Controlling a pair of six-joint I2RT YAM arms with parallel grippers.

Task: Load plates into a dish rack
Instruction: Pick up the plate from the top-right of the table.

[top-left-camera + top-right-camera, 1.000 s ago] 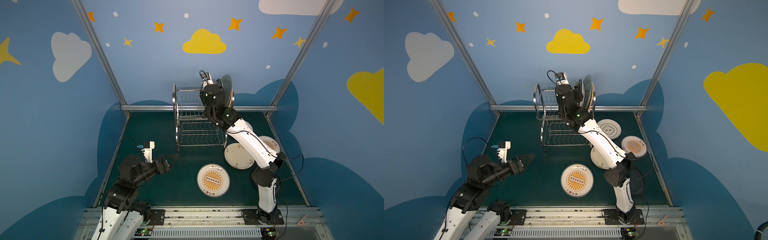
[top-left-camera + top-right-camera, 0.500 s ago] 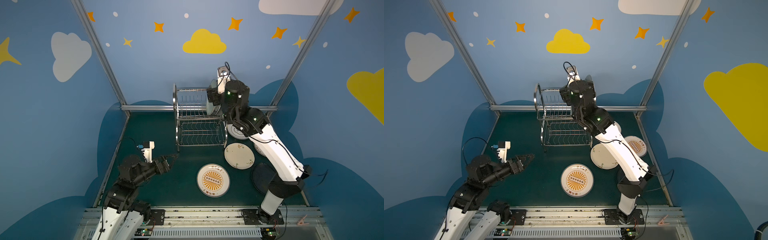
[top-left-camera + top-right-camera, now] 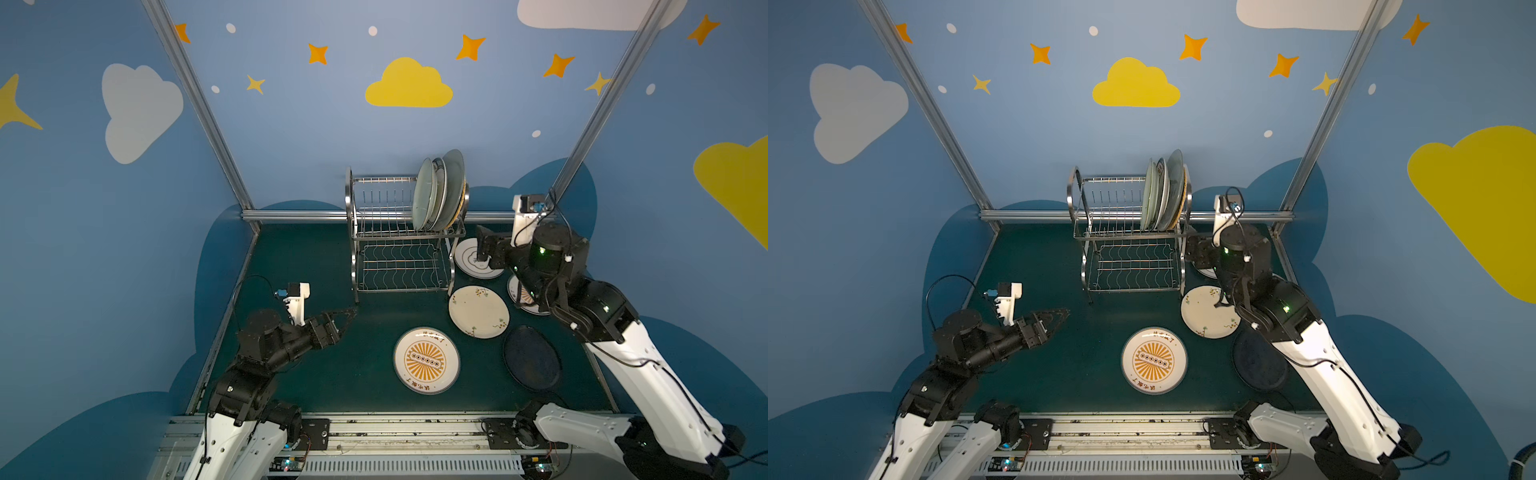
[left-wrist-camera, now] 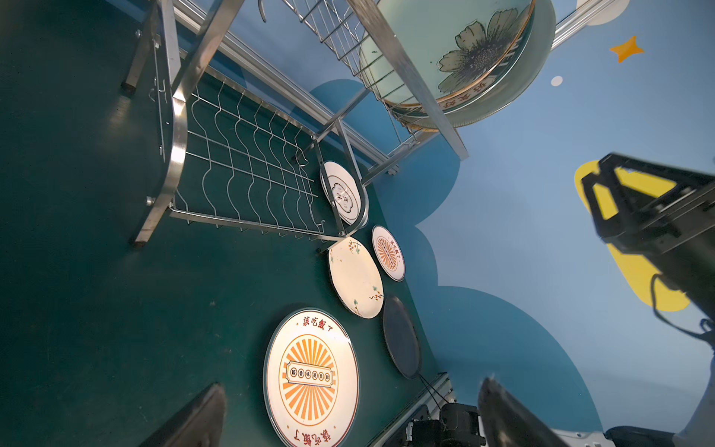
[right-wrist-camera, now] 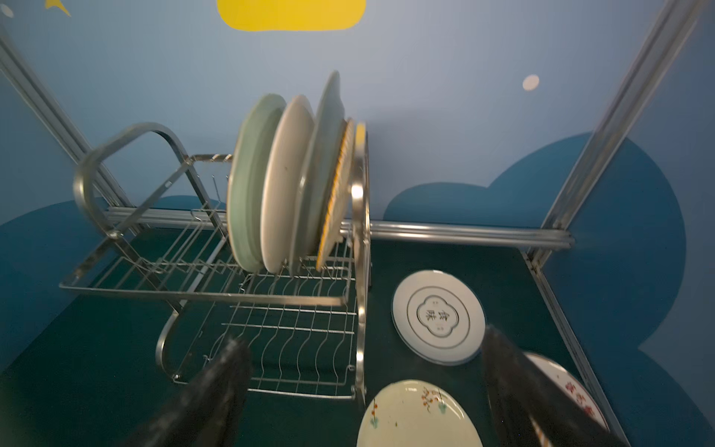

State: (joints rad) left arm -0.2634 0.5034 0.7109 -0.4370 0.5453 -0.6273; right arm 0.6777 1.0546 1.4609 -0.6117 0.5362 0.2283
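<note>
The steel dish rack (image 3: 401,249) (image 3: 1129,253) stands at the back of the green table. Several plates (image 3: 438,191) (image 3: 1163,191) (image 5: 286,185) stand upright at the right end of its top tier. My right gripper (image 3: 481,246) (image 3: 1198,253) (image 5: 363,340) hovers open and empty just right of the rack, above a white emblem plate (image 3: 467,258) (image 5: 439,315). Flat on the table lie a cream sprigged plate (image 3: 478,311), an orange-sunburst plate (image 3: 426,359) (image 4: 311,377) and a dark navy plate (image 3: 532,357). My left gripper (image 3: 351,311) (image 3: 1063,311) (image 4: 353,385) is open and empty near the rack's front left leg.
A second, smaller sunburst plate (image 3: 521,293) lies half hidden under my right arm. An aluminium rail (image 3: 299,215) runs along the back edge, and blue walls close in on both sides. The rack's lower wavy tier (image 3: 399,266) holds nothing.
My right gripper has let go of a plate at the rack's top tier and drawn back right and down, jaws now wide. The left arm has not moved.
</note>
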